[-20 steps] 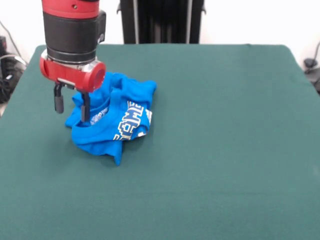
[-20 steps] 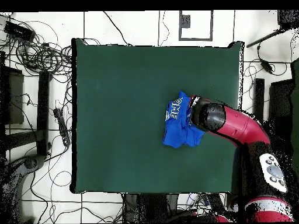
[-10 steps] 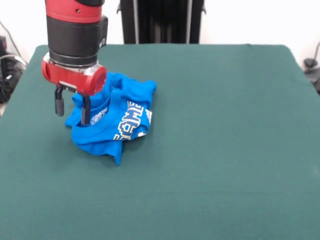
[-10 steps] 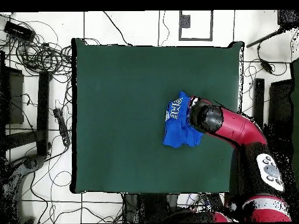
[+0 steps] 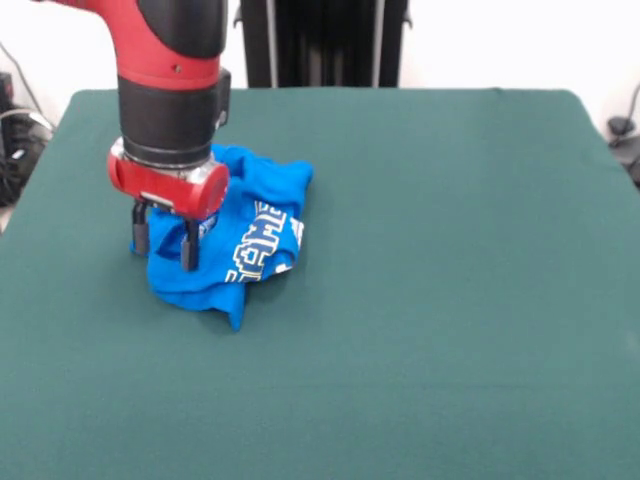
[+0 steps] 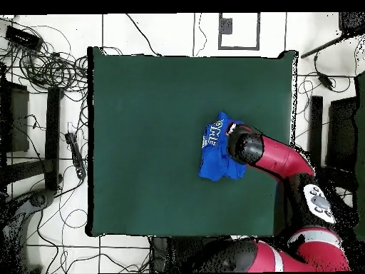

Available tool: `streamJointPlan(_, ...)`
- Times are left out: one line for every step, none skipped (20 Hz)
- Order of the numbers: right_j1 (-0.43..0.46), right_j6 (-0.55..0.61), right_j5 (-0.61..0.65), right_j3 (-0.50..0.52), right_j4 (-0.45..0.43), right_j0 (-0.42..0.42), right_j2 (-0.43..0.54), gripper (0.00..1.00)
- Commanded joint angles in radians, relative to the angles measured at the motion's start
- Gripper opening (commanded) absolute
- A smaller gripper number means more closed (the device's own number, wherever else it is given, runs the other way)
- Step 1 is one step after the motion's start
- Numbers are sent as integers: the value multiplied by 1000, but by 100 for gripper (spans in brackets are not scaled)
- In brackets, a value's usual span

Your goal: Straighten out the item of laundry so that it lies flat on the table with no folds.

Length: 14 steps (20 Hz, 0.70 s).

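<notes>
1. Since the earlier frames the gripper (image 5: 162, 240) has shifted sideways over the shirt (image 5: 235, 235) and come lower; before, one finger hung clear of the cloth beside it, and both fingers now stand against blue fabric.
2. Jaws: parted, two dark fingers (image 5: 188, 246) pointing straight down with a gap between them. Tips sit on or in the crumpled edge of the shirt; nothing pinched that can be seen.
3. Directly under and beside the jaws: the shirt, bunched in a heap with many folds, white lettering showing on the side away from the fingers. One corner trails out below the heap.
4. From above, the arm (image 6: 274, 158) covers the shirt's (image 6: 214, 153) edge nearest it.
5. Further out: the green table (image 5: 450, 300) all around; the shirt lies near one side of it, well apart from the opposite edge.
</notes>
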Motion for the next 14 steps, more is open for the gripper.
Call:
streamJointPlan(72,235,-63,68,64,52,51,100)
streamJointPlan(76,237,-68,68,66,56,48,100)
streamJointPlan(80,238,-72,67,69,58,45,100)
streamJointPlan(85,235,-73,63,70,57,44,100)
streamJointPlan(89,233,-77,62,71,56,44,100)
streamJointPlan(91,233,-82,64,72,59,41,100)
streamJointPlan(93,232,-88,65,72,59,37,100)
streamJointPlan(93,228,-89,67,71,60,36,100)
streamJointPlan(93,224,-91,68,70,60,35,100)
streamJointPlan(91,222,-87,66,70,65,27,100)
streamJointPlan(90,221,-91,66,68,67,23,100)
streamJointPlan(92,223,-98,59,66,73,11,100)
streamJointPlan(90,217,-99,62,66,67,16,0)
streamJointPlan(88,209,-89,58,63,67,13,0)
